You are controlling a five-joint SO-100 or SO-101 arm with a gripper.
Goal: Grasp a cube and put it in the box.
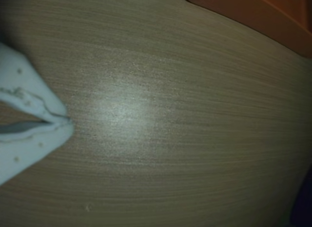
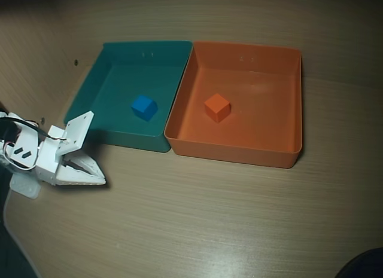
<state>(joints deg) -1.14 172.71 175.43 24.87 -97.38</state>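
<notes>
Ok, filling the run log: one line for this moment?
fingers: shut, empty, over table | cube: inside box | blue cube: in teal tray

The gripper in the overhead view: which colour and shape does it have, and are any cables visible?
The gripper is white plastic, and its fingers taper to a pointed wedge. A flat white plate with small holes sits behind them. Thin red and dark cables run along the arm's left end.

A pale wood-grain table (image 2: 227,218) fills both views. Its far edge lies in shadow. A soft glare (image 1: 119,112) marks the grain.
</notes>
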